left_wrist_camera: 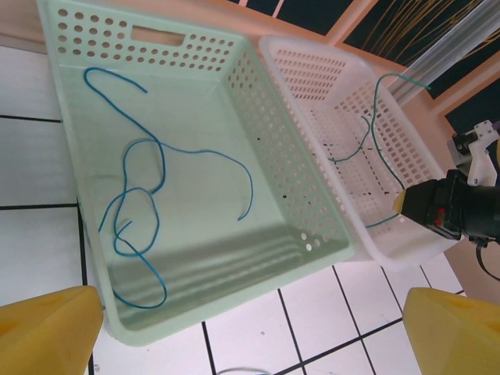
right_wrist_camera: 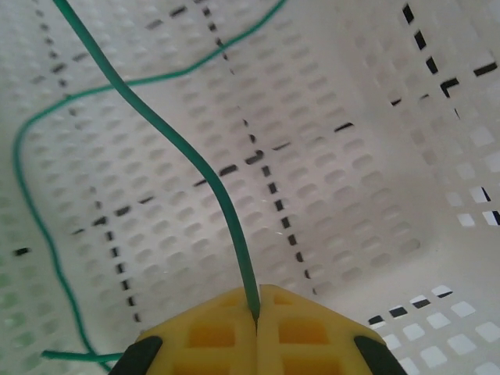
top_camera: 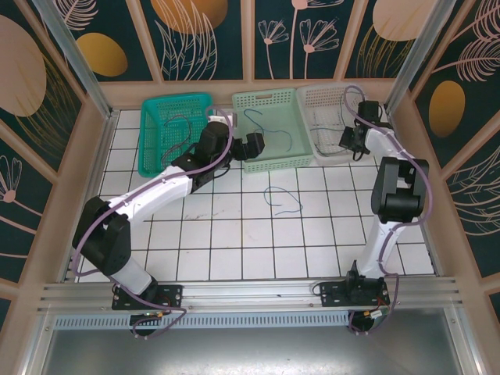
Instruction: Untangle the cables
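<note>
A blue cable [left_wrist_camera: 148, 180] lies curled on the floor of the pale green basket [left_wrist_camera: 289, 156]. My left gripper [left_wrist_camera: 250, 344] hangs open just in front of that basket's near wall, its yellow fingers [left_wrist_camera: 47, 332] far apart with nothing between them. My right gripper [right_wrist_camera: 256, 312] is shut on a dark green cable [right_wrist_camera: 180, 148], which rises from the pads and loops over the white basket [right_wrist_camera: 351, 156]. From above, the right gripper [top_camera: 348, 141] sits at the white basket's near wall. Another blue cable [top_camera: 281, 199] lies loose on the tiles.
A teal basket [top_camera: 156, 156] stands at the back left, flat on the tiles, with a thin wire [top_camera: 178, 129] in it. The three baskets line the back wall. The left arm [top_camera: 164, 187] stretches diagonally across the tiles. Metal posts frame both sides.
</note>
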